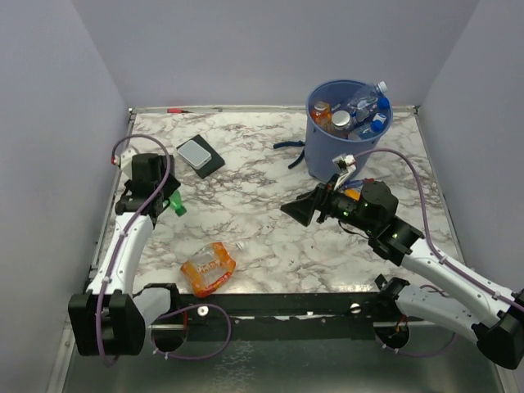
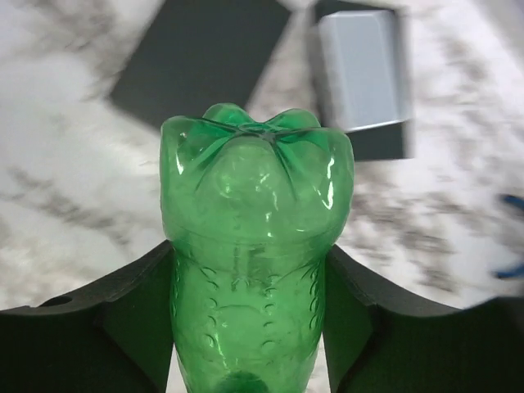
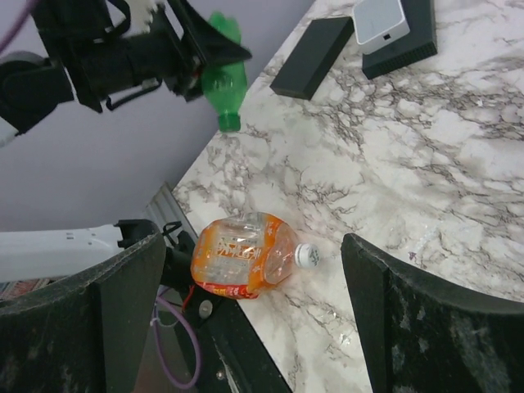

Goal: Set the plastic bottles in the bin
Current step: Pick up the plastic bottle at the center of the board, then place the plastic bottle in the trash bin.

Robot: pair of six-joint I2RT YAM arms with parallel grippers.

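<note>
My left gripper [image 1: 168,201] is shut on a green plastic bottle [image 2: 254,246] at the table's left side, and its black fingers [image 2: 123,303] press both sides of the body. The bottle's base points toward the wrist camera. The right wrist view shows the same green bottle [image 3: 223,82] hanging cap-down from that gripper. An orange-labelled bottle [image 1: 208,269] with a white cap lies on its side near the front edge. My right gripper [image 1: 299,210] hovers open mid-table, facing it, with nothing between its fingers [image 3: 123,311]. The blue bin [image 1: 327,155] stands at the back right and holds several bottles [image 1: 352,115].
A flat black slab [image 3: 311,57] and a black box with a grey top [image 1: 200,155] lie at the back left. A red-handled tool [image 1: 176,109] rests along the back wall. A dark strap-like object [image 1: 288,147] lies left of the bin. Grey walls enclose the marble table [image 1: 262,221].
</note>
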